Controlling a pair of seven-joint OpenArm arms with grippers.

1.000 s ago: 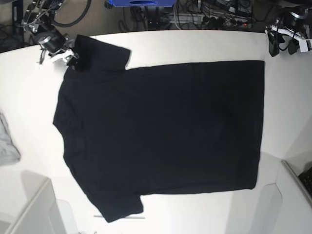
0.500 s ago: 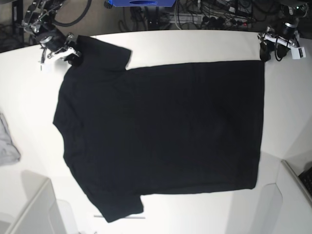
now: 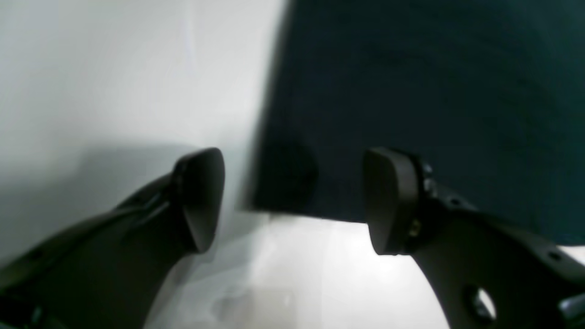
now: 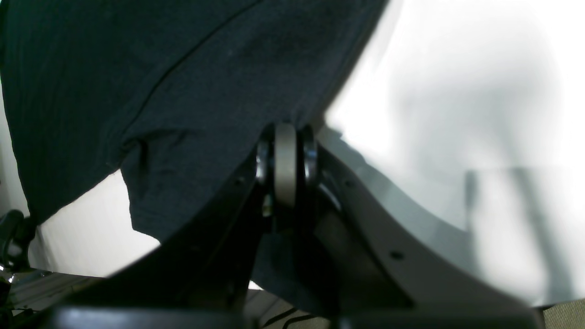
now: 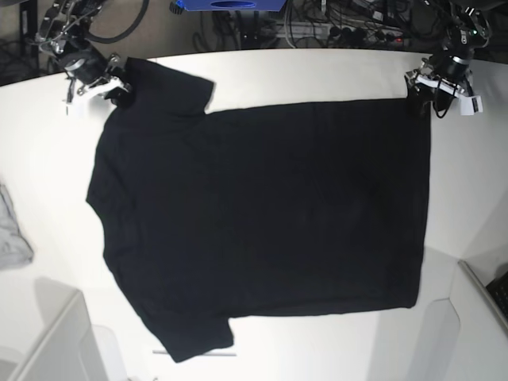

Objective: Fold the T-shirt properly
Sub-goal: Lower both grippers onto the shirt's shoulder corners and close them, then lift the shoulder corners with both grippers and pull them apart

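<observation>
T-shirt (image 5: 262, 218), spread flat across the table's middle, looks light and limp, so lift it by corners: your right gripper (image 4: 285, 137) is pinching the sleeve edge near the far-left corner, your left gripper (image 3: 292, 201) straddles the hem corner, jaws spread.

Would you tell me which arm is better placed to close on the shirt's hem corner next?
The left gripper: its jaws stand open astride the T-shirt's hem corner. The right gripper is already shut on the sleeve.

black t-shirt (image 5: 262, 214), spread flat, plain side up
</observation>
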